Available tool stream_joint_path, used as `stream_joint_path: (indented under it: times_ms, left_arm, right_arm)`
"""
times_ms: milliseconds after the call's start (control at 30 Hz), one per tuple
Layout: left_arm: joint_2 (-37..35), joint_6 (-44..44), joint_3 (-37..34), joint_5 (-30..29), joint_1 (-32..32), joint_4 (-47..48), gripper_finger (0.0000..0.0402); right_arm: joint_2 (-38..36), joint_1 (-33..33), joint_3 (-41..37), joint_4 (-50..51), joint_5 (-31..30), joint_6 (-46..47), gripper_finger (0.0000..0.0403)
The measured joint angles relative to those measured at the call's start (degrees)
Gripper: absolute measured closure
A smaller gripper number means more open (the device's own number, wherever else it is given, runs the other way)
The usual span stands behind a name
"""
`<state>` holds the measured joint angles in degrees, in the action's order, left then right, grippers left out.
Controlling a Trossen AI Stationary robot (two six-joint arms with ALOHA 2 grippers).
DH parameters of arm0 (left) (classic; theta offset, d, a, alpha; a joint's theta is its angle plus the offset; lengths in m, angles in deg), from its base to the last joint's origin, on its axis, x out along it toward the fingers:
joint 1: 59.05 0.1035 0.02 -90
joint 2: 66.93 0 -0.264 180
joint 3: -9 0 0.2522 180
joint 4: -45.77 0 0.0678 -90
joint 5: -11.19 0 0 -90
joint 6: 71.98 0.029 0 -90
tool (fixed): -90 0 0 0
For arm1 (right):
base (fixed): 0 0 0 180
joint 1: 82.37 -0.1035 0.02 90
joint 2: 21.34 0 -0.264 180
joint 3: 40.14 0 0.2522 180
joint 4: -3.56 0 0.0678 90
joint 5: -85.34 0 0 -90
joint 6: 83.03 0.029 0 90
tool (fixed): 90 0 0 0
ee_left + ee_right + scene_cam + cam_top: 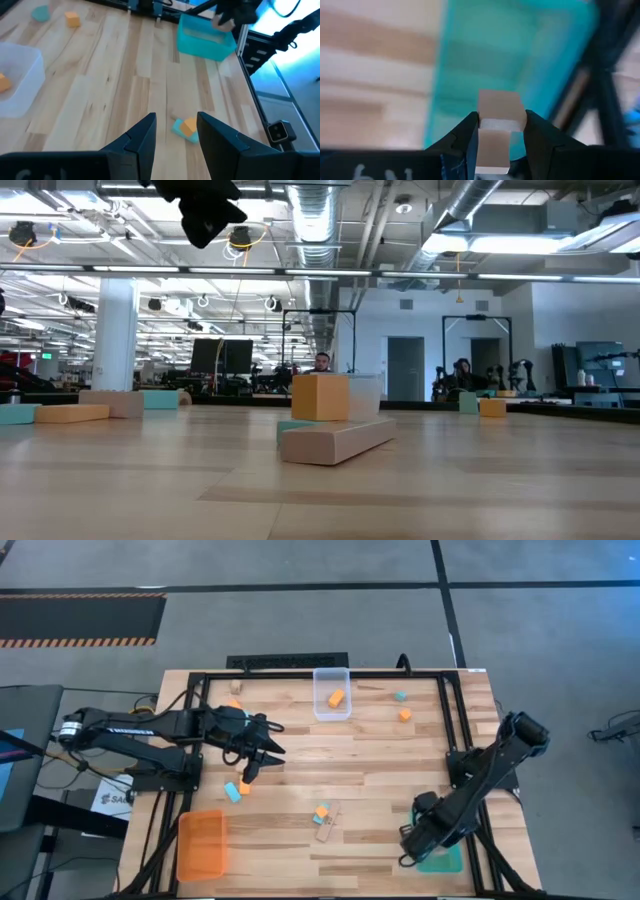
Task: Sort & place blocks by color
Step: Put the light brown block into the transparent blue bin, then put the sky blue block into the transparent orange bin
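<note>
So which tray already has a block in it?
The clear tray at the table's far edge: one orange block lies inside. The orange tray looks empty; the teal one is partly hidden.

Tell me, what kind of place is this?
Probably a robotics lab in a big open industrial hall. Bare ducts and pipes run across the ceiling, a person sits among monitors in the background, and the wooden table holds coloured trays and small blocks for two arms to sort.
</note>
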<state>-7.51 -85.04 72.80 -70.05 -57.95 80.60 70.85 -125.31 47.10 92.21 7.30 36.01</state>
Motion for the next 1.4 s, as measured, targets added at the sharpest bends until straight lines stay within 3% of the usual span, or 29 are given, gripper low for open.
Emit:
stream_joint_path:
  times_ms: [233,567,833,1033,1167,1300,1400]
  left_arm:
    - [1.77,-0.04,0.0,1.72,0.02,-1.63,0.0272]
    - [2.18,-0.96,0.0,1.27,0.02,-2.56,0.0272]
    - [2.16,-0.68,0.0,1.09,0.35,-1.09,0.0272]
    - [2.16,-1.18,0.0,0.3,2.36,9.01,0.0271]
    - [2.26,-6.88,0.01,-6.81,3.9,19.42,0.0271]
    - [3.6,-19.02,0.04,-10.75,6.04,31.44,0.027]
    - [3.99,-21.03,0.02,-15.59,7.51,36.37,0.0263]
  right_arm:
    - [0.2,2.42,0.02,4.01,0.02,-5.05,0.0245]
    - [0.18,6.19,0.02,6.13,3.64,-14.01,0.0139]
    - [-2.52,8.93,0.08,1.49,1.51,-18.81,0.0122]
    - [-5.94,12.64,2.8,-7.69,-10.53,-27.31,0.0121]
    - [-6.78,16.22,2.97,-16.79,-20.14,-37.37,0.0121]
    - [-6.64,20.14,2.97,-23.86,-21.3,-47.57,0.0121]
    - [-6.6,22.77,2.97,-26.19,-21.16,-52.9,0.0121]
